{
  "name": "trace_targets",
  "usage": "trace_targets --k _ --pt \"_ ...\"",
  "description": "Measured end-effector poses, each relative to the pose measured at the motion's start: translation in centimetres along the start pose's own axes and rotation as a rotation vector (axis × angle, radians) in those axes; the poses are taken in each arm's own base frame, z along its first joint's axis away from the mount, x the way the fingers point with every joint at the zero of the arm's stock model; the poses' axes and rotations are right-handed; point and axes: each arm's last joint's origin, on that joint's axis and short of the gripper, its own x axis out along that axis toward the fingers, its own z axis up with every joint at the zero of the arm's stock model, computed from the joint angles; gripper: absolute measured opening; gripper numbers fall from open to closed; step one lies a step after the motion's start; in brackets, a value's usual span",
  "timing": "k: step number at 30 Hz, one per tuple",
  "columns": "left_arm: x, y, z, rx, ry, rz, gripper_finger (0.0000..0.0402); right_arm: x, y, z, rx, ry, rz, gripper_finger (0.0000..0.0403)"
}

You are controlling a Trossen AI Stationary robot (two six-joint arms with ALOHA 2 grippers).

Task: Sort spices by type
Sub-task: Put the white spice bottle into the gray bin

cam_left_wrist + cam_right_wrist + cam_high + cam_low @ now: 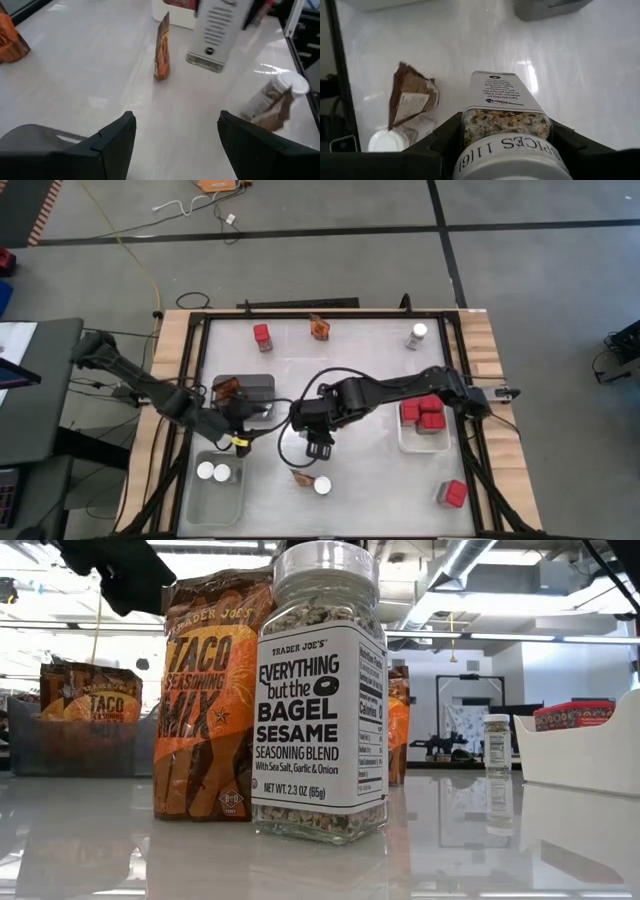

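Right gripper [502, 145]: your fingers clench a spice jar [504, 120] lying between them.
Left gripper [175, 140]: fingers released, empty.
Ahead of your right fingers: packet [410, 100], another jar [395, 140] on the tabletop [470, 40].

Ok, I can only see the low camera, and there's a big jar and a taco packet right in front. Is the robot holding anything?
Observer: Yes. The right gripper is shut on another jar, above the middle of the table.
Operator: Where do jars go?
Observer: Two white-lidded jars already sit in the clear tray, near the left arm.
Operator: And the other arm?
Observer: The left gripper is open and empty, between the grey tray and the clear tray.
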Motion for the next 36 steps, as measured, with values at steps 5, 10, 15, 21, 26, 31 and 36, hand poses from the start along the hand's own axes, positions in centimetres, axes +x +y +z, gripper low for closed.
trace_targets --k 5,10,15,21,26,31,36 --pt "1.5 -0.6 0.8 -0.136 -0.07 -0.035 0.027 -0.4 0.0 -0.2 -0.043 0.003 -0.028 0.0221" --pt "3.3 -1.3 2.4 -0.062 -0.086 -0.132 0.027 -3.4 -0.5 -0.5 -0.069 -0.049 -0.012 0.0221" --pt "5.3 -1.6 4.9 0.012 -0.106 -0.085 0.027 -6.4 -1.0 -0.9 -0.072 -0.126 -0.04 0.0221" --pt "8.3 -2.0 8.0 0.059 -0.076 -0.09 0.027 -7.2 -1.3 -1.3 -0.108 -0.114 -0.073 0.0221" --pt "10.0 -1.9 9.3 0.076 -0.032 -0.102 0.027 -7.0 -1.3 -1.9 -0.132 -0.062 -0.091 0.0221" --pt "10.8 -1.5 9.7 0.078 -0.016 -0.127 0.027 -7.0 -1.1 -2.3 -0.162 -0.029 -0.099 0.0222" --pt "10.3 -0.9 10.4 0.089 -0.047 -0.067 0.027 -6.7 -0.8 -2.5 -0.168 -0.006 -0.101 0.0223"
